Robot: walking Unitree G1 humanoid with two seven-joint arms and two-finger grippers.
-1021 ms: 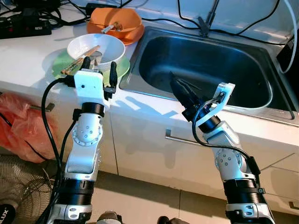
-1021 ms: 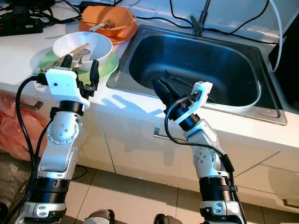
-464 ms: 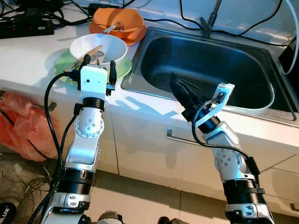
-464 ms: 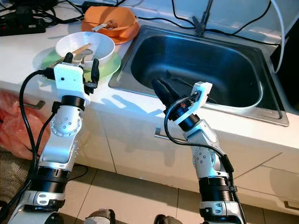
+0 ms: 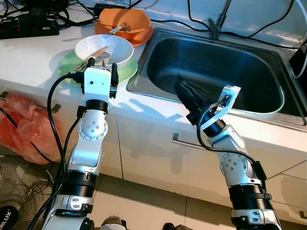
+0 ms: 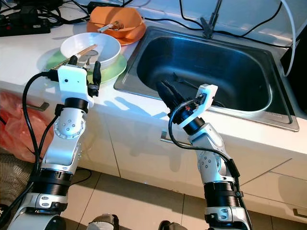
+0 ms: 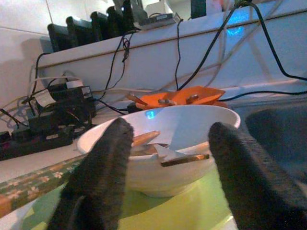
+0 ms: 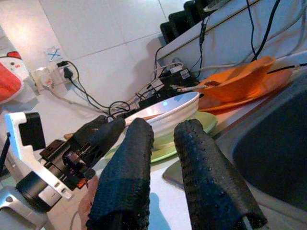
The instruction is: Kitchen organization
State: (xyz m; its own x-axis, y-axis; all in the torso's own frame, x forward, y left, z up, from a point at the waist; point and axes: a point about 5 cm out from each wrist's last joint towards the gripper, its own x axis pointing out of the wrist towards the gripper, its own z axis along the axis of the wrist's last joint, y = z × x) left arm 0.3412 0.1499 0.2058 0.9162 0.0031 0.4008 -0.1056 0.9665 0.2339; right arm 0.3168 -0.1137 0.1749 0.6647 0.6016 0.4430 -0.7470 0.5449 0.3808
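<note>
We see the left claw (image 5: 101, 70) spread wide at the counter's (image 5: 33, 52) front edge, just short of the white bowl (image 5: 115, 48) on the green plate (image 5: 125, 72). The right claw (image 5: 183, 90), fingers narrowly parted and empty, hangs at the sink's (image 5: 249, 57) front rim.

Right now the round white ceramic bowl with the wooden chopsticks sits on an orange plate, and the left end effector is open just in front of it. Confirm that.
Not quite. The round white ceramic bowl holding the wooden chopsticks sits on a light green plate, as the left eye view shows; the orange dish lies behind it. The left end effector is indeed open just in front of the bowl.
</note>
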